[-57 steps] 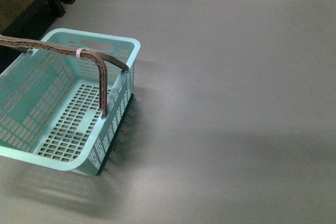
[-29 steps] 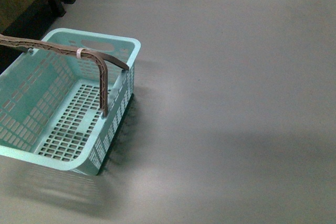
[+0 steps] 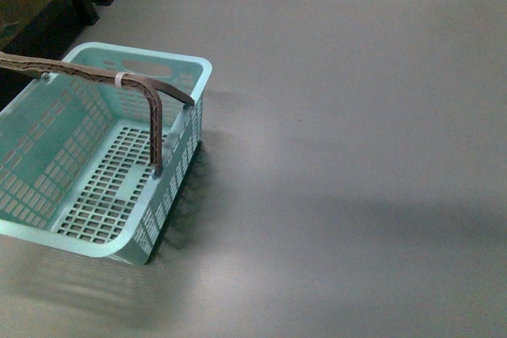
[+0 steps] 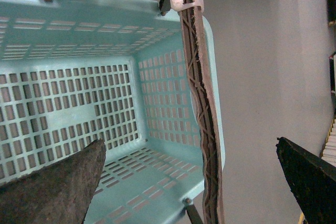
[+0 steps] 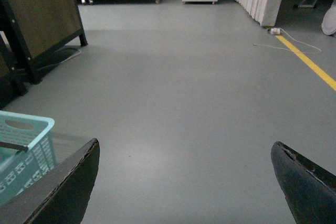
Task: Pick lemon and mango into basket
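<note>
1. Plain grey floor (image 3: pixel 356 116): bare across the front view. No lemon or mango shows in any view, so which way they lie from either arm, and their long axis, cannot be told.
2. Light teal slotted plastic basket (image 3: pixel 184 63): stands on the floor at front-view left, upright and empty.
3. Brown ribbed swing handle (image 3: pixel 155 128): raised, arching across the basket's opening.
4. Left fingers (image 4: pixel 58 187): spread wide, holding nothing, touching nothing. They hang over the basket's open top with the handle passing between them. Left arm is the nearer one to the basket.
5. Right fingers (image 5: pixel 304 182): also wide, empty, over bare floor; the basket sits off to one side, well apart.
6. White plastic zip tie (image 4: pixel 185 1): wrapped round the handle near its bend.
7. Judgement: nothing placed yet; fruit must be located first.
</note>
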You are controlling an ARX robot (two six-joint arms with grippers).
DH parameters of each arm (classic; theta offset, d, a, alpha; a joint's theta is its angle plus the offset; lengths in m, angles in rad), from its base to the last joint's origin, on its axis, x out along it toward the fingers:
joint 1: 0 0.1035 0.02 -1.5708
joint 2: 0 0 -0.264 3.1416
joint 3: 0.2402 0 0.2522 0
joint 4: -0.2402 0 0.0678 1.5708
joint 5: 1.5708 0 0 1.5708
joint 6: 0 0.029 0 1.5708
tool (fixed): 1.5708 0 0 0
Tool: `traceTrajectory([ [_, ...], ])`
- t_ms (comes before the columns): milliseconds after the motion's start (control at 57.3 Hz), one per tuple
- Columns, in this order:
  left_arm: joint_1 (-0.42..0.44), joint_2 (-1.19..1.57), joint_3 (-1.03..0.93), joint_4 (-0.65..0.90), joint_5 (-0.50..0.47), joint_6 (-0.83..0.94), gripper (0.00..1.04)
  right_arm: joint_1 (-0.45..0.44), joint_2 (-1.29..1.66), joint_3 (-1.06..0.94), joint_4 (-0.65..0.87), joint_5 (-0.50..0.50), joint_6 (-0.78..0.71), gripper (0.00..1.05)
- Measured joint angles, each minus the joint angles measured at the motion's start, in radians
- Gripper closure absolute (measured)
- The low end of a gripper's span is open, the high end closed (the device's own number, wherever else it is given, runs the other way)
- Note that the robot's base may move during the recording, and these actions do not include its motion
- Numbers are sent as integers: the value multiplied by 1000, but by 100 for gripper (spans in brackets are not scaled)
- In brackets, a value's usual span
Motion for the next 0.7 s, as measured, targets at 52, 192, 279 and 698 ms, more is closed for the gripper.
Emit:
traceTrajectory([
  [52, 0, 51, 53, -2, 0, -7, 7, 0, 0, 0, 0, 0, 0, 9],
  [192, 0, 166, 184, -15, 0, -12, 7, 0, 0, 0, 0, 0, 0, 9],
  [279, 0, 220, 255, -42, 5, -11, 9, 0, 0, 0, 0, 0, 0, 9],
  [698, -35, 299, 367, -129, 78, -49, 81, 0, 0, 0, 0, 0, 0, 9],
])
